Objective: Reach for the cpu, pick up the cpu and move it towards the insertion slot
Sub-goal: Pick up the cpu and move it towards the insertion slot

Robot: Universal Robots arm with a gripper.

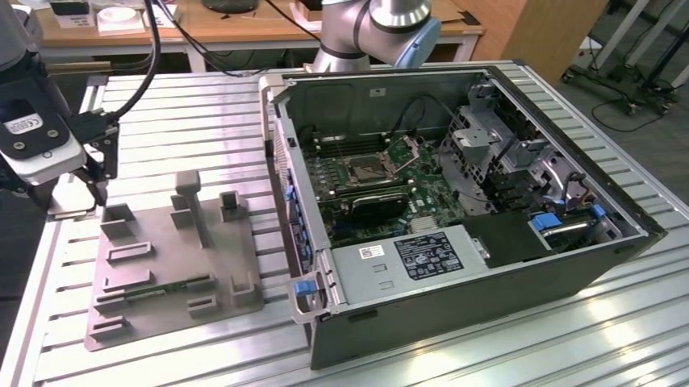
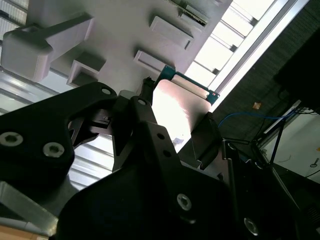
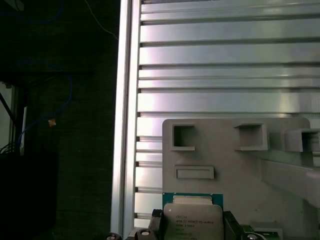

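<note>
Status: the reach is complete and the grasp appears made. The gripper point(image 1: 97, 189) stands over the far corner of the grey fixture plate point(image 1: 161, 242), on the side of the plate away from the computer case point(image 1: 485, 306). In both wrist views its black fingers point(image 2: 206, 140) bear on two opposite edges of the cpu point(image 3: 192, 216), so the claw is judged stopped about half open on the chip. The cpu is held flat between the fingers, silvery top up with a green rim showing, lifted well above the table. It is already clear of the plate surface. The move toward the insertion slot point(image 1: 372, 169) is not yet done. The slot sits inside the case, well apart from the plate toward the exterior view's right, with its metal frame point(image 1: 407, 149) raised open. Surroundings: the plate carries several raised blocks point(image 1: 189, 193) and a green memory stick point(image 1: 161, 289) near its other end. Plate and case both rest on a slatted metal table point(image 1: 538, 347). Obstructions, as a judgement: the case side wall point(image 1: 282, 161) nearest the plate rises between the plate and the slot. Black cables point(image 1: 415, 113) and a drive cage point(image 1: 485, 137) crowd the side of the slot farther from the plate. A labelled grey box point(image 1: 425, 254) sits in the case near the slot.
</note>
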